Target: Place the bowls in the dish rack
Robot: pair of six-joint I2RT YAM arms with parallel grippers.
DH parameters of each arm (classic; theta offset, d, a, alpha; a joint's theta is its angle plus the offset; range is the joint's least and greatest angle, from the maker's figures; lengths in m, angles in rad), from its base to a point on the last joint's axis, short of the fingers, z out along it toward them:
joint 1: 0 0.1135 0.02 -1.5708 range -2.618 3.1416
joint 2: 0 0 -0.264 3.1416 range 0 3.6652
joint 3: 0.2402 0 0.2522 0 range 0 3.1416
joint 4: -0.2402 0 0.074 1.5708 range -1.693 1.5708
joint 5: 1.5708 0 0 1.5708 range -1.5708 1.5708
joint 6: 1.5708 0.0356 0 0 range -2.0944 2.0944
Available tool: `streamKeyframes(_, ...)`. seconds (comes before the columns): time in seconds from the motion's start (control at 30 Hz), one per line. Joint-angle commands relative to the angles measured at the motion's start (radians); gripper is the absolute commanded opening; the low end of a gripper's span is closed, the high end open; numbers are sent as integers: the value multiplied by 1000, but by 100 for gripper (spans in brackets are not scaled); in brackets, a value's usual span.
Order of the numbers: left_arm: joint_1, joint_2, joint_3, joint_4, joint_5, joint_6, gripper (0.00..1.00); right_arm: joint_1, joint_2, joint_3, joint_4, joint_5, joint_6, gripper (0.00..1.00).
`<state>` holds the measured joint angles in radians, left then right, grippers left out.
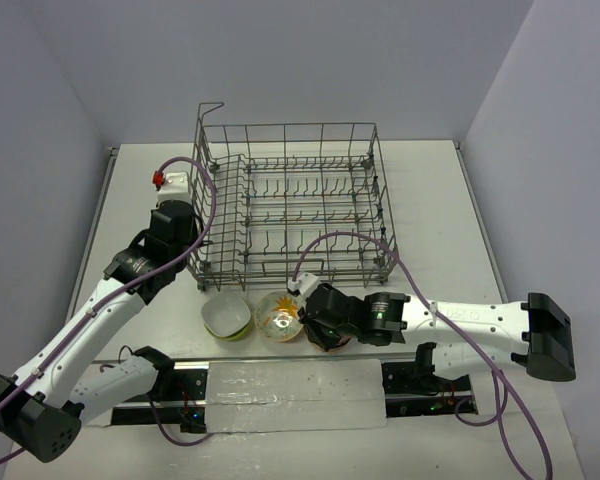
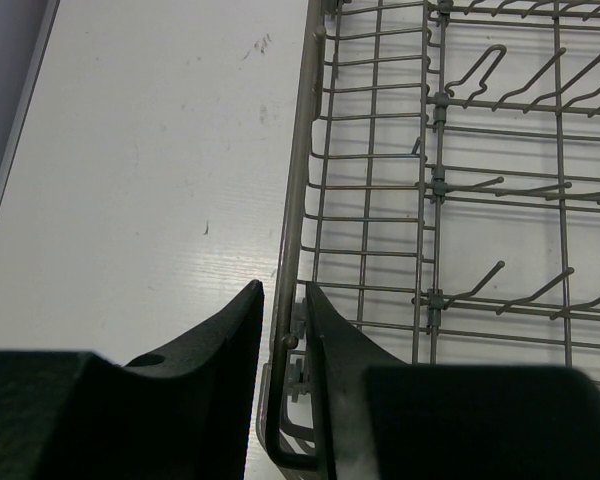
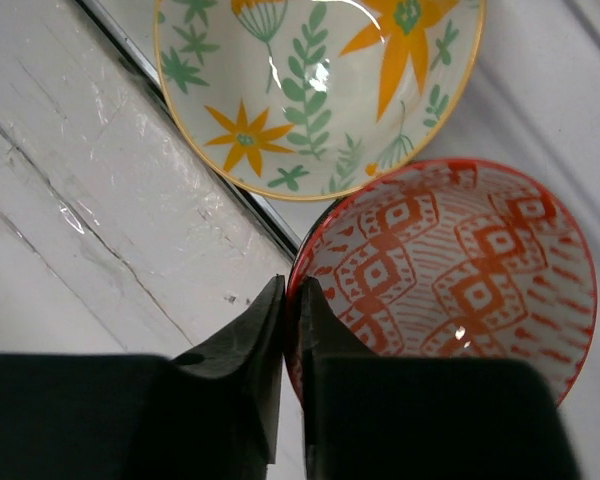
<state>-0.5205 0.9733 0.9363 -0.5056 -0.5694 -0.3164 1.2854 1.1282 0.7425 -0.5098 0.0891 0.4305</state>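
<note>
The grey wire dish rack (image 1: 290, 200) stands at mid-table, with no bowls in it. My left gripper (image 1: 198, 240) straddles its left rim wire (image 2: 298, 200); in the left wrist view the jaws (image 2: 284, 288) are closed narrowly on that wire. The lime-green bowl (image 1: 225, 317) and the yellow-floral bowl (image 1: 279, 316) sit in front of the rack. My right gripper (image 1: 315, 325) is shut on the rim of the red-orange patterned bowl (image 1: 336, 345), one finger inside and one outside. In the right wrist view the gripper (image 3: 292, 285) pinches the red-orange bowl (image 3: 460, 270) beside the yellow-floral bowl (image 3: 310, 90). No other bowls are in view.
A small white box with a red part (image 1: 170, 182) sits on top of my left gripper. Purple cables loop over both arms. A white strip (image 1: 290, 385) and a black rail run along the near edge.
</note>
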Motion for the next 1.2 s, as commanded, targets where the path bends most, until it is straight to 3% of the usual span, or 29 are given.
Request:
streamKeyframes(0.0,2,-1,-2,7,17,14,29,9,-7,-6,30,12,4,8)
streamKeyframes(0.1,2,1,-1,7,20,14,29,9,-5,-3,25,17,5,0)
streamKeyframes(0.77,2,-1,-1,7,28,14,29,19,-208,78,-44,-6,17,0)
streamKeyframes(1.17,2,-2,-1,7,31,17,29,19,-208,170,63,-184,-38,0)
